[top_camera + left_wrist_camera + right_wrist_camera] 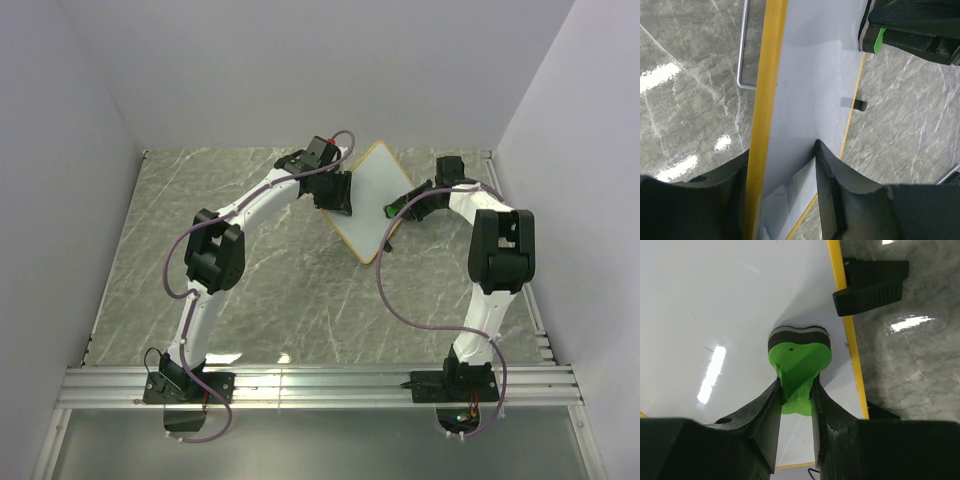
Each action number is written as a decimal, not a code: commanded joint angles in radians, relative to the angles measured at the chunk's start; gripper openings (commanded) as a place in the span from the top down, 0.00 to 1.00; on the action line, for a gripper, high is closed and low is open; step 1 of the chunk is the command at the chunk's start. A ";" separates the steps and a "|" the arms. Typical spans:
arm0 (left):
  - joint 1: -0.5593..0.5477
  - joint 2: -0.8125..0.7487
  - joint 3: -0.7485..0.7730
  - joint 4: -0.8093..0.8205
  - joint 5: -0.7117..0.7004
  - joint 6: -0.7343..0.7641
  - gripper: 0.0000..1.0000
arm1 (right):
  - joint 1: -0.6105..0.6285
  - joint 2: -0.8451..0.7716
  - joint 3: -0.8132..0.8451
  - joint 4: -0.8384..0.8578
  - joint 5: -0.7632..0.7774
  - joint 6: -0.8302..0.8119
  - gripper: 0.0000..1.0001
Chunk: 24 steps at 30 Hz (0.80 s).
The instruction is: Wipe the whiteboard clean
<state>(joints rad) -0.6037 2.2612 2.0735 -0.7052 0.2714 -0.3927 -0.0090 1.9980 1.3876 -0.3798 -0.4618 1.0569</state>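
The whiteboard [372,195] sits propped at an angle mid-worktop [170,190]. My left fingers [335,192] clamp its wooden edge to steady it. My right fingers [403,207] pinch the green eraser [799,352], its pad pressed against the white face for wiping.

The left edge of the whiteboard [372,195] is occupied by the left gripper [337,192], its face by the right gripper [796,385] and eraser [799,357]; open table [270,300] is left before it.

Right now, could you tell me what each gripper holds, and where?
Left gripper: whiteboard, at its frame edge; right gripper: green eraser, by its handle.
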 commanded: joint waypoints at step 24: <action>-0.042 0.083 0.020 -0.093 -0.061 0.072 1.00 | 0.014 0.069 0.210 0.194 -0.043 0.138 1.00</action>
<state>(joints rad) -0.6048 2.2768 2.0949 -0.7090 0.2710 -0.3904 -0.0044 2.1410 1.6787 -0.2665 -0.5198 1.2015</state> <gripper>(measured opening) 0.459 0.335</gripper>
